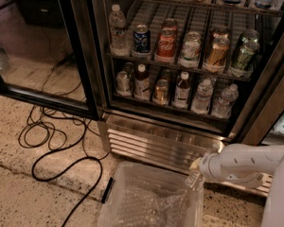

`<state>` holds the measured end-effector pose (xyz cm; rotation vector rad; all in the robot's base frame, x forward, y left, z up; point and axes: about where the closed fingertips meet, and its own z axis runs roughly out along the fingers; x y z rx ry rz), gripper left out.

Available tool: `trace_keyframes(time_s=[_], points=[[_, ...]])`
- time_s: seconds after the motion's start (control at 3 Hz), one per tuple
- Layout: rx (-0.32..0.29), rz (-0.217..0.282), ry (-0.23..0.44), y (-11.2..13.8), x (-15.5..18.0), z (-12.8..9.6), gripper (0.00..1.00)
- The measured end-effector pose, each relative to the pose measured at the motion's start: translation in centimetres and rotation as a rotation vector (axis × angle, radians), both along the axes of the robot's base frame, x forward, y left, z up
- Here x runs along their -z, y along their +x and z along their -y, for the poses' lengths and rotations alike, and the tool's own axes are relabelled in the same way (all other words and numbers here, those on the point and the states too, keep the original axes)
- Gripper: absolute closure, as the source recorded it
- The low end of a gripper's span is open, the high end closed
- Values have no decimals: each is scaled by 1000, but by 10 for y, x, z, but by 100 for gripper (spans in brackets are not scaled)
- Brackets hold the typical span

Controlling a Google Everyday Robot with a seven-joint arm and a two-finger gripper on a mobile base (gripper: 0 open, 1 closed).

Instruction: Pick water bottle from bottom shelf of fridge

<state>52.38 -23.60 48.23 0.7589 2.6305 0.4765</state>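
The fridge (161, 143) stands open, with its louvred steel grille at the base. On the bottom shelf (170, 109) two clear water bottles with white caps stand at the right, one (202, 96) beside the other (225, 100). To their left are dark-filled bottles (182, 90) and cans (161, 91). My white arm comes in from the lower right. My gripper (194, 175) hangs low in front of the grille, over a clear plastic bin, well below the shelf and apart from the bottles.
The glass door (33, 46) is swung open at left. Black cables (52, 141) loop on the speckled floor. A clear bin (132, 193) with bubble wrap sits before the grille. The rack above holds cans (166, 45) and a tall water bottle (117, 30).
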Motion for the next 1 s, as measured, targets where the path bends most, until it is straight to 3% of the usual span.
trace_keyframes(time_s=[0.33,0.67,1.0], points=[[-86,-90,125,-30,24,-43,100],[-131,-174,285,-58,43,-75,100],[-158,-257,398,-77,57,-96,100]])
